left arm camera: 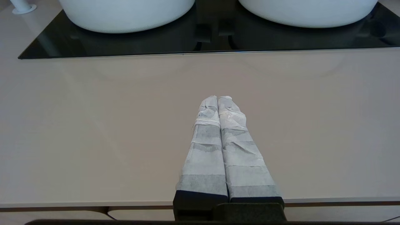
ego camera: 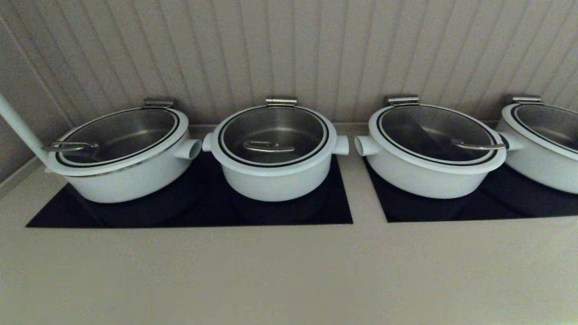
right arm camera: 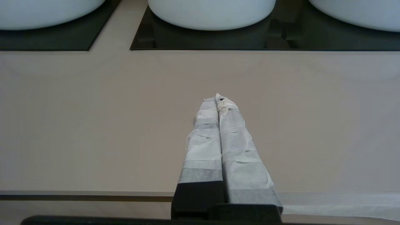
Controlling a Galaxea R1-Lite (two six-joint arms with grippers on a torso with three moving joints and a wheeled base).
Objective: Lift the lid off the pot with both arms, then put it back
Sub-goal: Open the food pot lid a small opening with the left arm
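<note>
Head view, nearest ground: you see only the bare beige counter in front of the pots; neither arm shows in this view.
Left gripper: its wrist view shows you two tape-wrapped fingers pressed together from base to tip, holding nothing, hovering over the counter's near edge and well short of the centre pot.
Right gripper: you find the same on this side, taped fingers closed against each other with nothing between them, above the counter's front edge, also well short of the centre pot.
Left cooktop: a black glass panel set into the counter, carrying the centre pot and its left neighbour.
Centre pot: white and round, with stubby side handles, standing on the right half of the left cooktop, straight ahead of you.
Lid: it sits flat and closed on the centre pot, a glass pane in a white rim, with a metal loop handle at its front and a metal hinge piece at its back.
Left pot: just left of the centre pot on the same panel, lid on.
Right cooktop: a second black panel right of the centre pot, bearing a third pot and a fourth pot cut off at the frame edge, both covered.
White post: a slanted tube left of the left pot.
Wall: ribbed beige panelling directly behind the centre pot.
</note>
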